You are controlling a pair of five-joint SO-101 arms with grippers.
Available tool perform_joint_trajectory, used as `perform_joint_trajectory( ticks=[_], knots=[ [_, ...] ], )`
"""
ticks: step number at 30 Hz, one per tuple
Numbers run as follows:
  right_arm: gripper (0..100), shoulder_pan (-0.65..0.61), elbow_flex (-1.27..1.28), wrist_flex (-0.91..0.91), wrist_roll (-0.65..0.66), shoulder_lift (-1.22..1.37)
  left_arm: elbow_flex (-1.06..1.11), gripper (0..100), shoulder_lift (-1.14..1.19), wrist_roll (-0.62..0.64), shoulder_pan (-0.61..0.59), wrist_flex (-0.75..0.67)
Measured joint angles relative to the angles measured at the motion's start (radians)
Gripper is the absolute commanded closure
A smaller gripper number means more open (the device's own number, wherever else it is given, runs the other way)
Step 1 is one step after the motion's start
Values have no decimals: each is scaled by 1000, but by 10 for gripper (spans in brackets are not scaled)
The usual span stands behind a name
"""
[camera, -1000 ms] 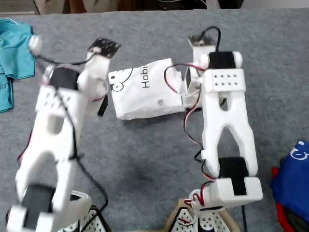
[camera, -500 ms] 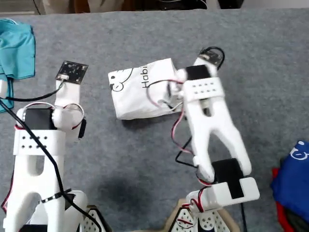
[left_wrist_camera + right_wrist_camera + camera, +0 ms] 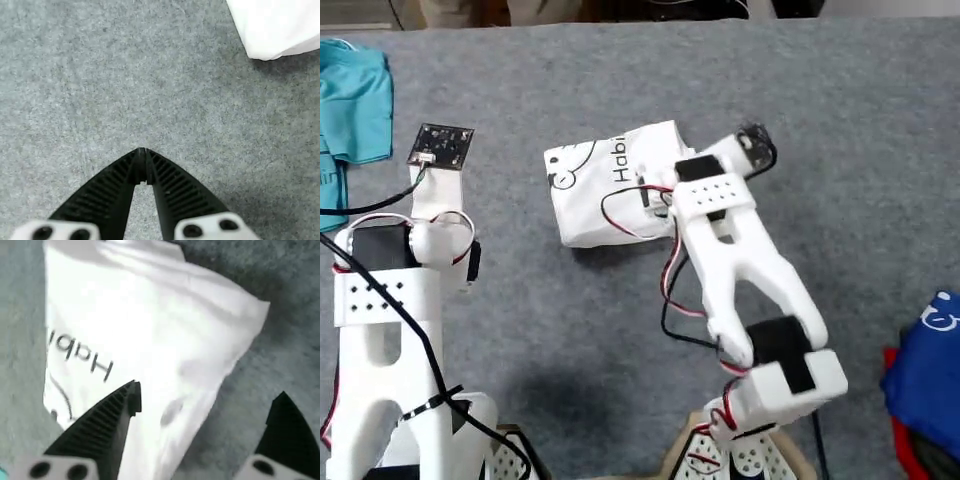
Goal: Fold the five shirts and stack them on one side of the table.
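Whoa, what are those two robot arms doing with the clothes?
They're folding shirts. The right gripper is open over the edge of the folded white shirt in the middle of the grey table. The left gripper is shut and holds nothing, above bare table near that shirt. A teal shirt and a blue shirt lie off at the table's edges.

Before me a white shirt [image 3: 605, 190] folded in a tilted packet mid desk [image 3: 570, 330], teal shirt [image 3: 355, 95] rumpled far left, blue shirt [image 3: 928, 372] at right edge
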Motion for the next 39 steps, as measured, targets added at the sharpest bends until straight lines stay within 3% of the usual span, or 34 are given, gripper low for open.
perform_joint_trajectory(
  ticks=[11,21,29,39],
  knots=[
    [850,91,3,-160,-34,192,0,981,0,0,0,0],
    [876,103,3,-167,-34,209,0,981,0,0,0,0],
    [991,114,11,-167,2,218,0,981,-5,0,0,0],
    [993,173,-38,-71,40,221,0,981,-6,0,0,0]
  ],
)
